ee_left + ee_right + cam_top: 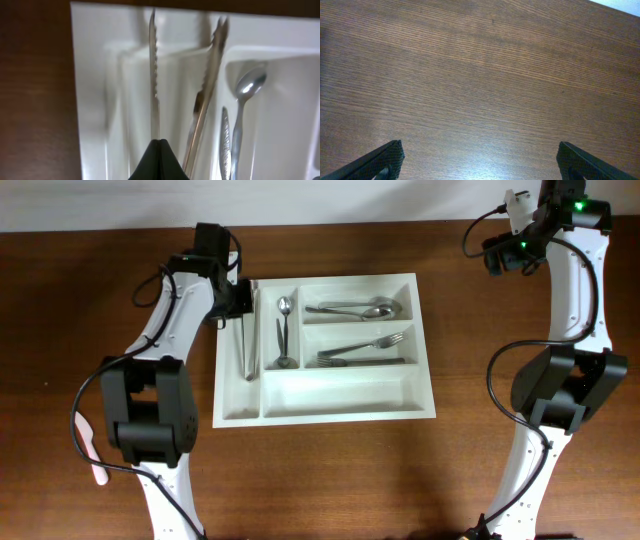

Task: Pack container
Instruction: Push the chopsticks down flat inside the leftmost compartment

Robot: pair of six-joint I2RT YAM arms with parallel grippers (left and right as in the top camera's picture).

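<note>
The white cutlery tray (340,408) lies mid-table. Metal tongs (247,340) lie in its leftmost narrow compartment. My left gripper (238,305) is over that compartment's far end. In the left wrist view, the gripper (159,142) is shut on the left serrated arm of the tongs (154,75), while the other arm (207,85) splays right inside the tray (92,100). My right gripper (505,250) is at the back right, away from the tray. Its fingers (480,162) are wide open over bare wood.
A spoon (284,315) and another utensil lie in the second narrow compartment. Spoons (355,309) fill the top long one and forks (365,348) the middle one. A pink-and-white utensil (90,445) lies on the table at the far left by the left arm's base.
</note>
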